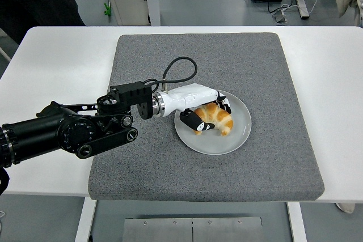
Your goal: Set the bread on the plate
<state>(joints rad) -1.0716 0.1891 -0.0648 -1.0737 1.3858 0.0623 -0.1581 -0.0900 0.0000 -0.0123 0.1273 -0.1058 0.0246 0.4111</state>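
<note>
Head view | left hand (199, 107) fingers grasping croissant (215, 118) on plate (240, 134) | long axis diagonal, right of wrist

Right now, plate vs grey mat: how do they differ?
The plate is round, pale and glossy; the grey mat is square, dark and felt-like. The plate is far smaller and lies on the mat, which lies on the table. The plate carries the bread. Both lie flat.

Count on the surface (51, 60): one grey mat (238, 60), one plate (238, 134), one bread (218, 118). One robot hand (198, 109) in view.
</note>
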